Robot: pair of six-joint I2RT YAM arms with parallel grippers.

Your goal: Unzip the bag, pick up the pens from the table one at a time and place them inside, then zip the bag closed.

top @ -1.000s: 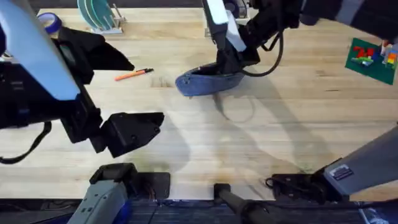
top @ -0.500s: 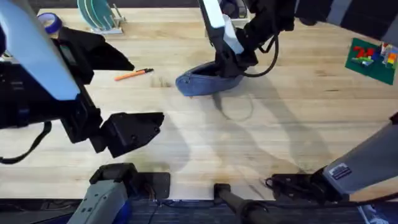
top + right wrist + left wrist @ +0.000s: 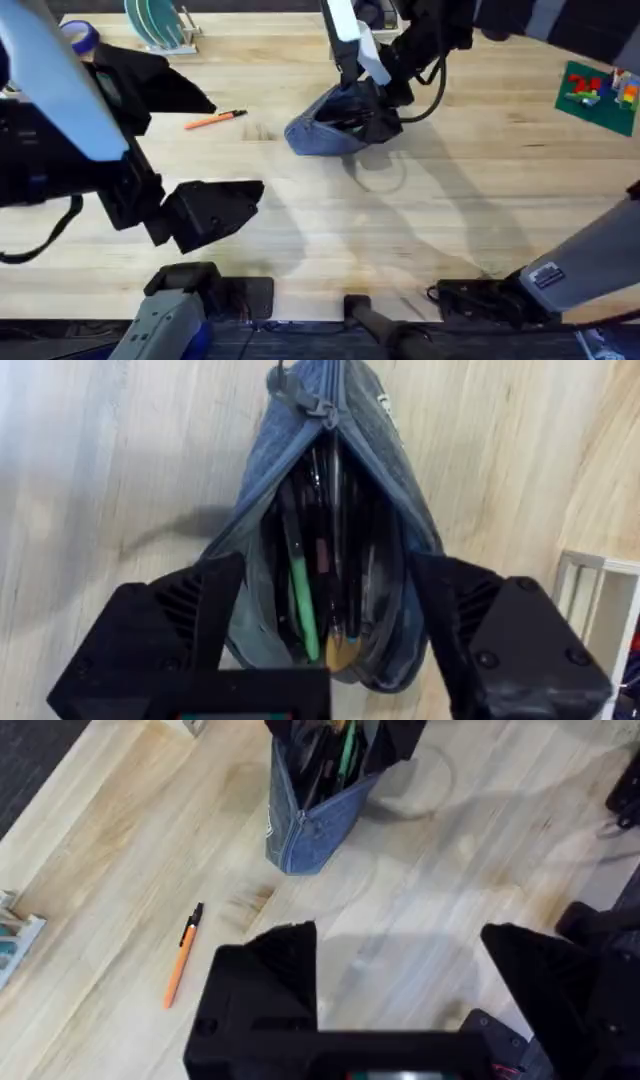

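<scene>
The bag (image 3: 325, 132) is blue-grey fabric, and in the right wrist view its dark inside holds a green pen (image 3: 300, 600) among black ones. An orange pen (image 3: 215, 120) with a black end lies on the pale wooden table (image 3: 400, 230), which has plank lines and visible grain. Both grippers' fingers (image 3: 265, 990) are black.

At the far left corner lies a roll of blue tape (image 3: 79, 36). Just beside it stands a small rack (image 3: 168, 42) holding upright teal plates (image 3: 153, 20). At the far right sits a green board (image 3: 598, 96) carrying a cluster of coloured toy bricks (image 3: 604, 86). Along the near edge, at the middle, lie some dark cables (image 3: 470, 293).
</scene>
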